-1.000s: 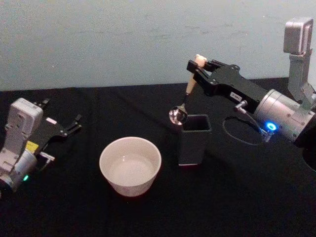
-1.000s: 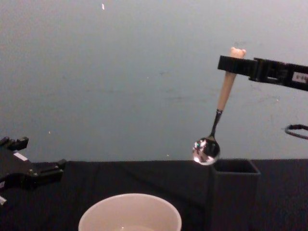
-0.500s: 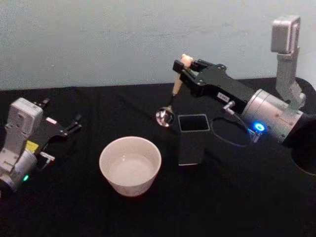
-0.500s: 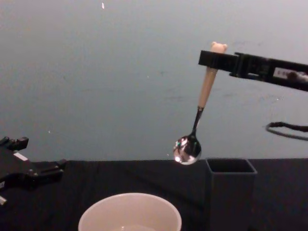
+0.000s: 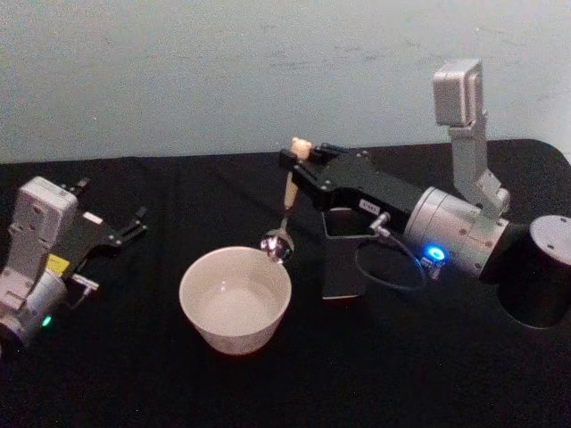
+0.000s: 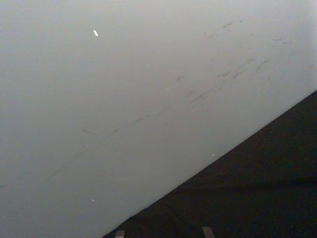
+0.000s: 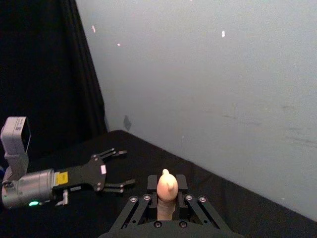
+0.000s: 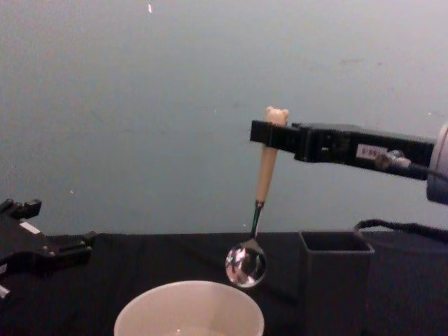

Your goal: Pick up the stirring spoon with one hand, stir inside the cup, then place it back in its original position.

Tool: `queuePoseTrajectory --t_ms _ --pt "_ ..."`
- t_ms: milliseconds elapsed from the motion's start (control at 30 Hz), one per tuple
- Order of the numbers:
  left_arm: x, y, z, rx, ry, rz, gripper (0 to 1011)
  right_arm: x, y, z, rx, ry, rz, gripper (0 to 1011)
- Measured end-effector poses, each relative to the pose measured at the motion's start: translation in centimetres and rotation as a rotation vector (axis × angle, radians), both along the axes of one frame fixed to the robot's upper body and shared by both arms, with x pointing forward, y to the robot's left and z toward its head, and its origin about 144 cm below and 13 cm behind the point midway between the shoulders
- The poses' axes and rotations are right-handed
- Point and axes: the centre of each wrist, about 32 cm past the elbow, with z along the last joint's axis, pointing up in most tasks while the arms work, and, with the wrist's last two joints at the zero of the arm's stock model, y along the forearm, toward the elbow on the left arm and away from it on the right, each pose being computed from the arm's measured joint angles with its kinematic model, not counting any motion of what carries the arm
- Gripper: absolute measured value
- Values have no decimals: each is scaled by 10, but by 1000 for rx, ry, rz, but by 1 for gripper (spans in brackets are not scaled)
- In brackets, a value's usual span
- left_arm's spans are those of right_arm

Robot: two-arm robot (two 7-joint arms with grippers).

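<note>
Beige-handled spoon (image 5: 288, 198), likely light and stiff, is pinched near its top by the right gripper (image 5: 294, 163) over the cup (image 5: 234, 334) rim; left gripper (image 5: 112, 199) sits parked, fingers spread.

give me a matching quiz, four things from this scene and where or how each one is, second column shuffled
1. beige bear-topped metal stirring spoon
2. wide cream-white round cup
3. tall dark grey square holder
4. left tool

A. open, off to the left, holding nothing
B. standing just right of the cup
C. hanging from the right tool, bowl just above the cup
D. mid black table, between left tool and holder

Pairs: 1-C, 2-D, 3-B, 4-A
</note>
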Motion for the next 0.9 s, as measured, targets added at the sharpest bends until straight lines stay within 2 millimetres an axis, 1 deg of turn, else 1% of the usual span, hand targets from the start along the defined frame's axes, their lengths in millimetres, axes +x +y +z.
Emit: queuePoseTrajectory --t_ms 300,900 --pt "0 0 0 0 0 0 1001 -2 10 -12 -41 3 50 214" --pt "0 0 0 0 0 0 1001 -6 17 -36 -131 -35 112 214"
